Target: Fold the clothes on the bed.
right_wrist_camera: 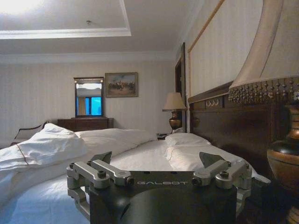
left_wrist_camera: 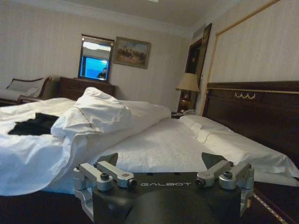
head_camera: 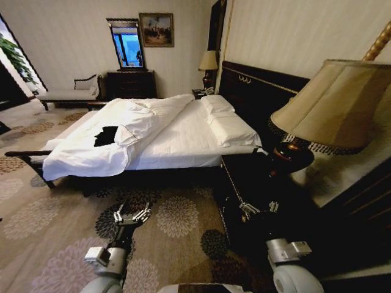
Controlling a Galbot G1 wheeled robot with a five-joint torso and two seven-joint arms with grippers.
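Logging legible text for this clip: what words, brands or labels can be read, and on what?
"GALBOT": on the left pincer body.
"GALBOT": on the right pincer body.
Black T-shirt on the bed: no lettering readable.
Framed picture on the wall: no text legible.

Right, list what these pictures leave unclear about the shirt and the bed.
- T-shirt: head view, too small and crumpled to read any lettering or see sleeves.
- T-shirt, left wrist view: part hidden behind the bunched duvet.
- Bed: its far side lies behind the duvet in the head view.
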